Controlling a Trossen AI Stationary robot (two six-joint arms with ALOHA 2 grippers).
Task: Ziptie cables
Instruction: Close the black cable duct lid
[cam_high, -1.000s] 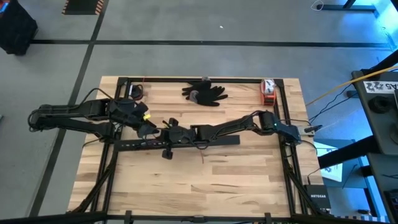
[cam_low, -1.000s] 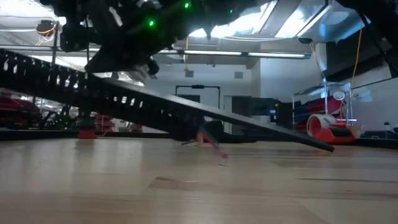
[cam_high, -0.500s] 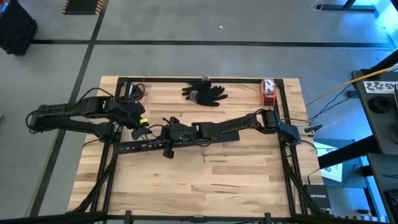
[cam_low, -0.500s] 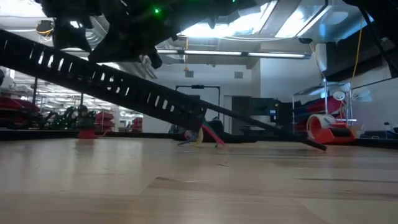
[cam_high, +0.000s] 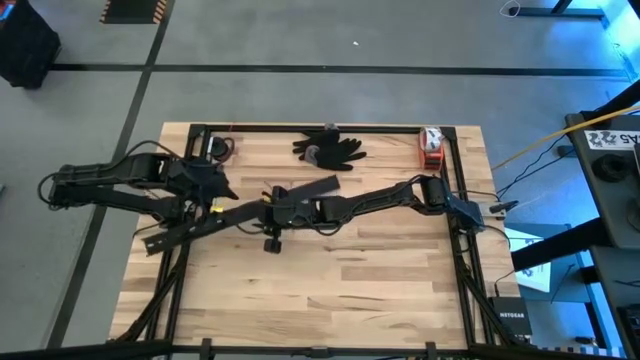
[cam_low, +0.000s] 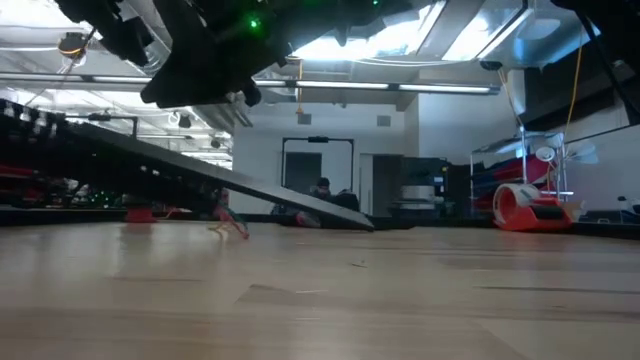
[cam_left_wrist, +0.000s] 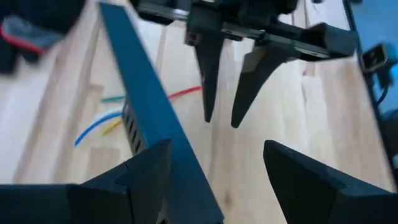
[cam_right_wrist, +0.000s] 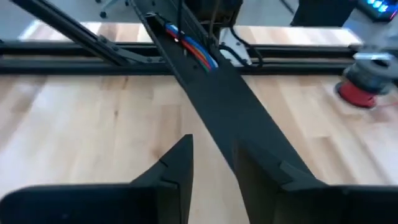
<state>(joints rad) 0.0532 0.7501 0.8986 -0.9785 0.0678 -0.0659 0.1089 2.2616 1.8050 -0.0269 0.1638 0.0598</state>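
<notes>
The long black slotted bar (cam_high: 235, 212) is held slanted above the wooden desk (cam_high: 330, 280), and both claws meet at it. The left claw (cam_high: 213, 196) has its fingers spread wide around the bar. The right claw (cam_high: 268, 205) is narrow, with the bar beside its fingers, not between them. Loose colored cables (cam_left_wrist: 112, 118) hang from the bar above the desk.

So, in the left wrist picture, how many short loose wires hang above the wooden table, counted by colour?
Thin green wire: 1
Thin red wire: 1
Curved blue wire: 1
Short yellow wire: 1
Total: 4
</notes>
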